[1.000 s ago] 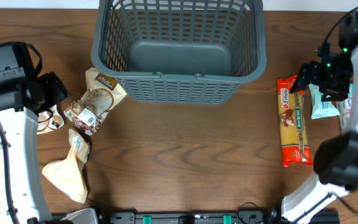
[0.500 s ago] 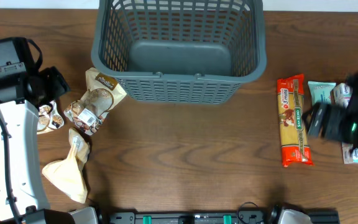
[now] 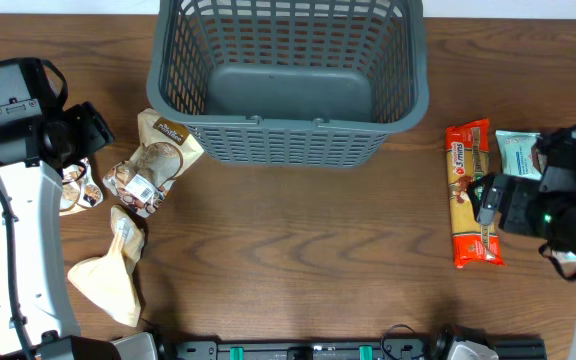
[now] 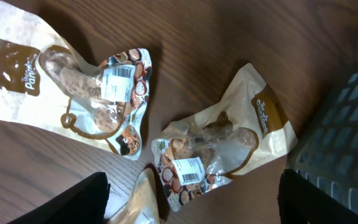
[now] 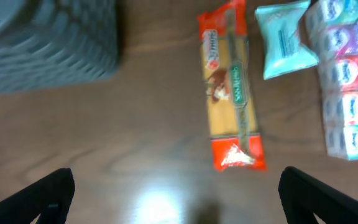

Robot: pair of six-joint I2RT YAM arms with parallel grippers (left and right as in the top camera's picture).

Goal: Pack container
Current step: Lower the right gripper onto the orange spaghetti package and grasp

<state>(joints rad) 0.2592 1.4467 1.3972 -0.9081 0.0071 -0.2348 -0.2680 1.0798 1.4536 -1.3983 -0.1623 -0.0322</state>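
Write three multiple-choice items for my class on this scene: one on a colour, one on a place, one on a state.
1. What colour is the container?
A white
B dark grey
C red

2. Where does the pasta packet lie?
A inside the container
B on a shelf
C on the table beside the container

3. What state is the container in?
A upright and empty
B tipped over
C full of packets

Key:
1 B, its lattice walls are dark grey.
2 C, it lies flat on the wood outside the walls.
3 A, its bare floor shows.
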